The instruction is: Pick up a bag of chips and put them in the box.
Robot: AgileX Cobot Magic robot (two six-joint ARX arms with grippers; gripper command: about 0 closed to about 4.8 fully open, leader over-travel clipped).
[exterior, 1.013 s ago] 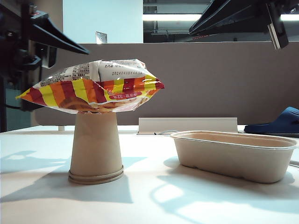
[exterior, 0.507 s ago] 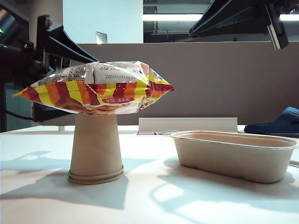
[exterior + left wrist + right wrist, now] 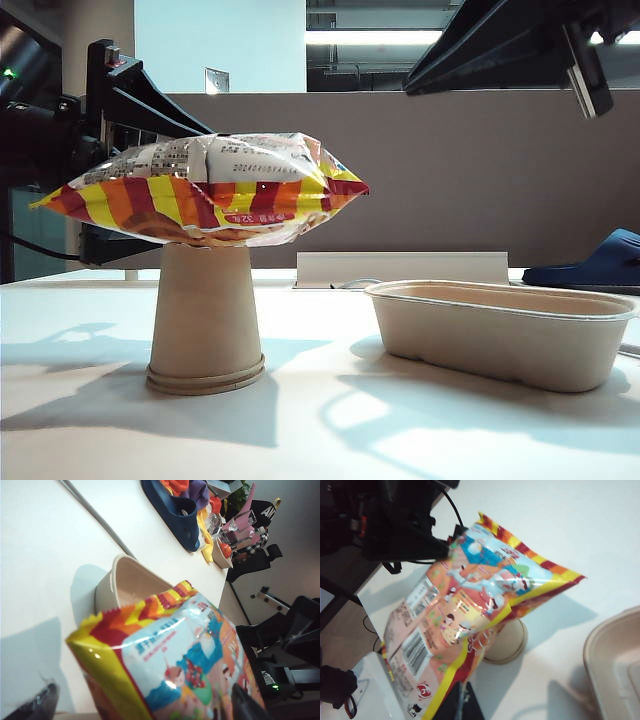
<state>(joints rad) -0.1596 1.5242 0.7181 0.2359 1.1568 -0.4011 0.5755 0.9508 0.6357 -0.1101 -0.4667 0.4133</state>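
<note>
1. The bag of chips (image 3: 205,190) has red, orange and yellow stripes, and its top is silver-white with small print.
2. The box (image 3: 500,330) is plain beige-tan.
3. The paper cup (image 3: 205,320) under the bag is tan too.
4. The counter (image 3: 330,430) is white.
5. The left claw (image 3: 130,100) is black.
6. The slipper (image 3: 595,265) is dark blue.

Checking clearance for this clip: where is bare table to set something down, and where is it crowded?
Bare table lies between the paper cup and the box, and in front of both. The box is empty. It is crowded above the cup: the bag of chips rests there, the open left gripper around its far end. The right gripper hangs overhead.
</note>
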